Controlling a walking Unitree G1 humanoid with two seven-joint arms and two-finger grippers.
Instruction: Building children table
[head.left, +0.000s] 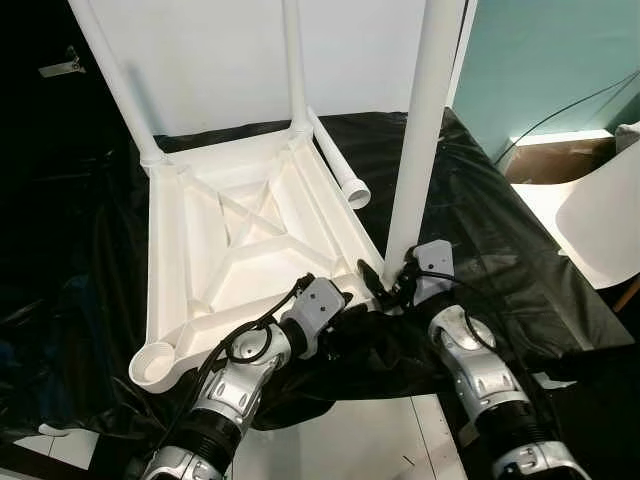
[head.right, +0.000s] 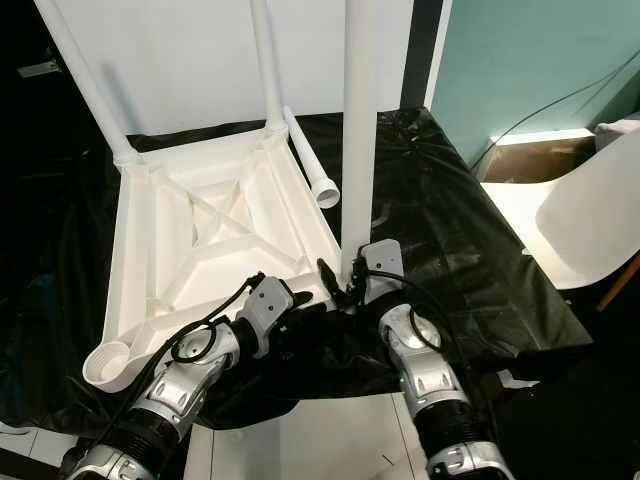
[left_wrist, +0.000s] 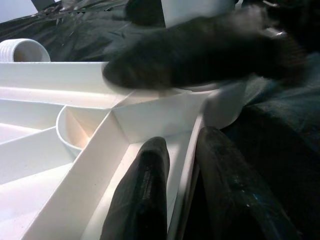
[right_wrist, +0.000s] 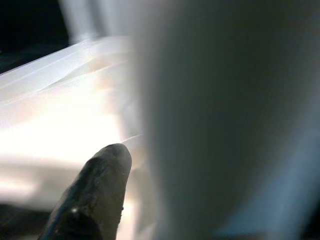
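The upturned white children's table (head.left: 235, 240) lies on black plastic sheeting (head.left: 500, 240) spread over the tabletop. My left hand (left_wrist: 177, 165) pinches its near rim wall between narrow fingers. Two legs (head.left: 115, 85) stand up at the far corners. A loose leg (head.left: 338, 160) lies just beside the far right edge. My right hand (head.left: 392, 283) meets the base of the upright leg (head.left: 425, 120) at the near right corner socket; its grip I cannot tell. A white chair (head.left: 605, 225) stands further right, by a teal wall (head.left: 545, 60).
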